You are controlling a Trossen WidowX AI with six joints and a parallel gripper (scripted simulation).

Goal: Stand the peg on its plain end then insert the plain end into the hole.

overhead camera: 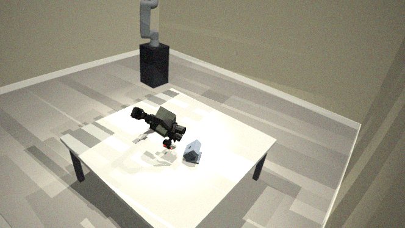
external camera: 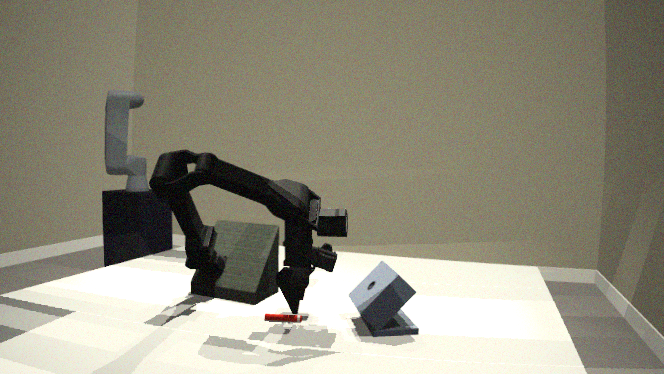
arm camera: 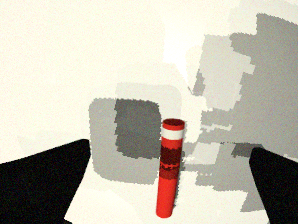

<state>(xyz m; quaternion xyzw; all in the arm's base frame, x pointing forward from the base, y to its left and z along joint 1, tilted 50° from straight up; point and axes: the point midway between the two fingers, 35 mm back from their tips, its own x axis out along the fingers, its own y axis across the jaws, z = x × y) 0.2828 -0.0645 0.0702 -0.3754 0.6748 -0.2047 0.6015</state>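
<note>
Plain olive-beige walls (overhead camera: 259,52) (external camera: 370,125) meet in a corner, with a pale baseboard (overhead camera: 244,79) (external camera: 560,274) along their foot. Below runs a floor (overhead camera: 116,73) (external camera: 595,330) of grey-brown planks in uneven tones. The white table (overhead camera: 195,195) (external camera: 480,310) (arm camera: 45,60) stands on dark legs (overhead camera: 77,166); its top glares under strong light (nearly bleached in the middle, I'd say), with blocky grey shadows across it. Behind it, a tall black pedestal (overhead camera: 146,67) (external camera: 120,230) stands on the floor near the corner.

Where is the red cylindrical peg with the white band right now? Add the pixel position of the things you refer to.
The red cylindrical peg (overhead camera: 165,146) (external camera: 281,317) (arm camera: 166,192) lies on the table under the open gripper (external camera: 295,312); in the exterior view it is left of the blue-grey sloped block (overhead camera: 193,149) (external camera: 384,295).
</note>
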